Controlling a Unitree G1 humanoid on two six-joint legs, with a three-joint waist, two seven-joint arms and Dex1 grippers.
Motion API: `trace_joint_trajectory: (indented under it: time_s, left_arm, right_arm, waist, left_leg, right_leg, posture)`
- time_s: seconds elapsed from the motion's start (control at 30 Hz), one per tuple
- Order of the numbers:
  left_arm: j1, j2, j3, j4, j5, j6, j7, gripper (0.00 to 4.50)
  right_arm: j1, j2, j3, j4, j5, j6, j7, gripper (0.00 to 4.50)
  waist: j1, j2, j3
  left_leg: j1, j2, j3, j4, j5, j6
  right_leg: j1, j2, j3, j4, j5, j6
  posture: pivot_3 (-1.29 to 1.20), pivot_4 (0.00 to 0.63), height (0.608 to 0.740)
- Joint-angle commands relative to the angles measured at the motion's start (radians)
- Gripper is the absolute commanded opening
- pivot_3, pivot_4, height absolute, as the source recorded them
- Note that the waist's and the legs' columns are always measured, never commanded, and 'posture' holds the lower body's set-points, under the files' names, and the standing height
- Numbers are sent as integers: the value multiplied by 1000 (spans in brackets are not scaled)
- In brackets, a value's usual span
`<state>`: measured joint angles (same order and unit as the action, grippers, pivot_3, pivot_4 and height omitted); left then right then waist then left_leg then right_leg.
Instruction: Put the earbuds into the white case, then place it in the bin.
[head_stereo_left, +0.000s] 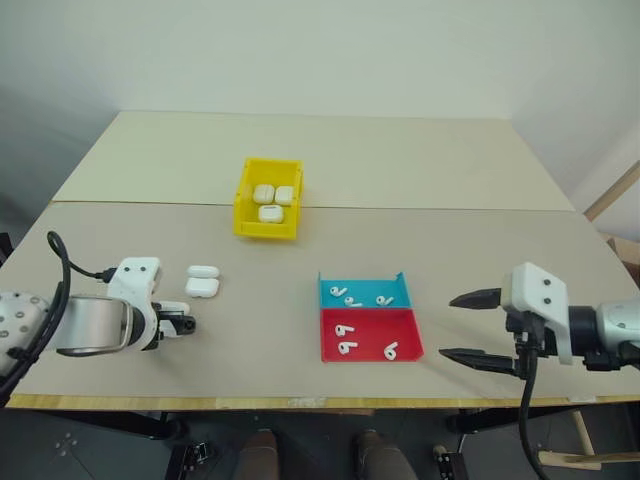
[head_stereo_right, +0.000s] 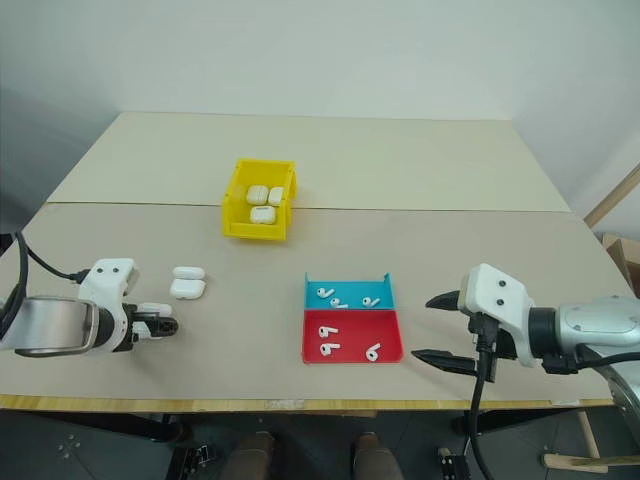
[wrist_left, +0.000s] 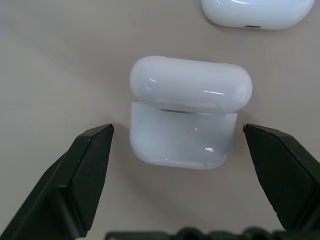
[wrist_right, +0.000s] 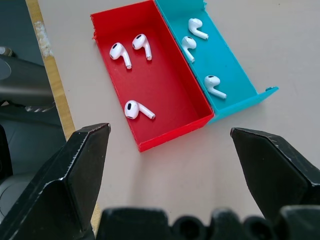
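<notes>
At the table's L side, the left gripper (head_stereo_left: 190, 324) is wide open w/ nothing in it, and its two black fingers stand on each side of the white case (wrist_left: 186, 112), not touching it yet. To do this step well, I think it should go down a bit more, keep the case in the middle, then squeeze slow on the two side walls so the slippy case doesn't pop out. A second case (head_stereo_left: 203, 271) lies just beside the first one, so the fingers must not bump it. On the R side, the right gripper (head_stereo_left: 472, 327) is wide open too, holding nothing, near the red tray (head_stereo_left: 405, 350) and the blue tray (head_stereo_left: 330, 285), which touch each other. The earbuds (wrist_right: 132, 47) lie in both trays, three in each. The bin (head_stereo_left: 247, 215) is yellow and sits far back in the middle, w/ three white cases in it already. The left wrist view shows the case lid looks open w/ a thin dark line under it, too small to see from the head. The head views show the bin and how far it is, which the wrist views don't
</notes>
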<state>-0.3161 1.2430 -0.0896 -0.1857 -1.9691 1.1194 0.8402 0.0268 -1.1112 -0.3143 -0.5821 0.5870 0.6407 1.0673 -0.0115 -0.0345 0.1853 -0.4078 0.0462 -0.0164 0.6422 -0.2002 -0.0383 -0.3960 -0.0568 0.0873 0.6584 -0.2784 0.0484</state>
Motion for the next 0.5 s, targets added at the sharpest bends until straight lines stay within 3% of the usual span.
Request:
trace_joint_trajectory:
  time_s: [0.03,0.5]
  left_arm:
    - [-18,5,9,-8,-3,3,8,4500]
    - [-39,-7,-19,4,-3,-7,24,4500]
  right_arm:
    - [1,-1,-45,-29,14,3,-5,4464]
    - [4,-5,-49,-32,21,8,-7,4464]
  waist:
    - [0,0,0]
    - [0,0,0]
  left_leg:
    - [0,0,0,0,0,0]
    - [0,0,0,0,0,0]
  right_leg:
    - [0,0,0,0,0,0]
    - [0,0,0,0,0,0]
  posture:
    - [0,150,740]
    - [0,150,740]
